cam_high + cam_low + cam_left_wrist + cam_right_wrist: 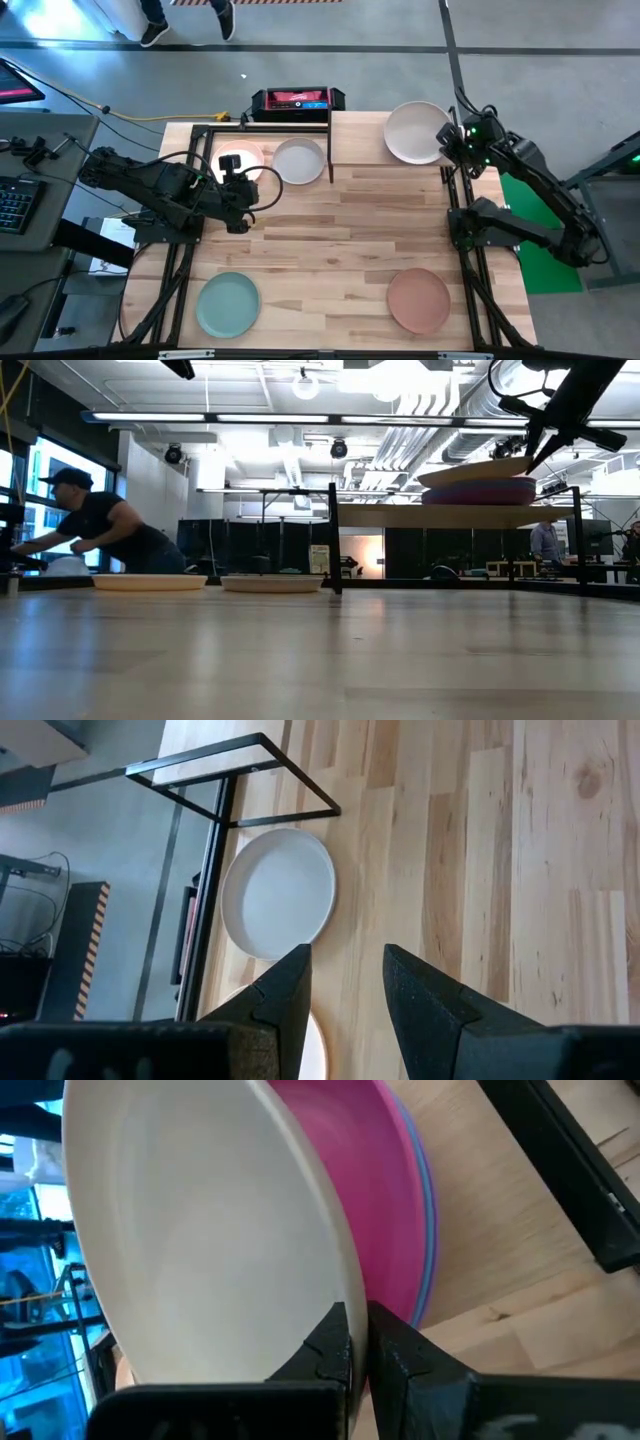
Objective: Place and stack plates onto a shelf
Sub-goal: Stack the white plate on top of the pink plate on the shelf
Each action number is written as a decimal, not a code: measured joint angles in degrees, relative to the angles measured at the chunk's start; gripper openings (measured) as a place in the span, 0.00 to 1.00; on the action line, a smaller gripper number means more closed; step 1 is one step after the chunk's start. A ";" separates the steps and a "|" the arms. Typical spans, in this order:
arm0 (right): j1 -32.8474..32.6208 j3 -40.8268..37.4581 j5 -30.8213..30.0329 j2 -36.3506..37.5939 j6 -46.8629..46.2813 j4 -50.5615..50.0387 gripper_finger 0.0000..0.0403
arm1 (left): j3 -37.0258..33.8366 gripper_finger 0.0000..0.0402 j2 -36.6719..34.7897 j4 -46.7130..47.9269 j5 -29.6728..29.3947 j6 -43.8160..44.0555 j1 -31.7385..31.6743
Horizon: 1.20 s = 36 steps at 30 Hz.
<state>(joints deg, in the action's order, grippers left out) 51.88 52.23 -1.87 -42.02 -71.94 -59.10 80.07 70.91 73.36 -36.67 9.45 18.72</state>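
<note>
The right gripper is clamped on the rim of the cream plate, holding it tilted over a stack on the shelf, where the magenta plate lies on a blue one. The left gripper, jaws apart and holding nothing, hangs over the table near the pink plate and the grey-white plate, which lie side by side. The teal plate and brown plate lie at the near edge, well apart.
</note>
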 joint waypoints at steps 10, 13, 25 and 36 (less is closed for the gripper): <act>0.00 0.00 -4.51 0.00 -4.11 -0.13 0.00 | 0.00 0.29 0.00 0.00 0.00 -0.09 0.00; 0.00 0.00 -4.56 -0.03 -3.24 -0.16 0.00 | 0.00 0.29 0.00 0.00 0.01 -0.05 0.00; 0.00 0.00 -3.15 0.00 -2.56 -0.14 0.00 | 0.00 0.29 0.00 0.00 0.02 -0.08 0.00; 0.00 0.00 -1.72 -0.02 -1.07 -0.16 0.00 | 0.00 0.29 0.00 0.00 0.02 -0.07 0.00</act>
<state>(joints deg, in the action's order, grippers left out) 51.88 52.23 -3.60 -42.04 -73.01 -59.26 80.07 70.91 73.36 -36.64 9.38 18.72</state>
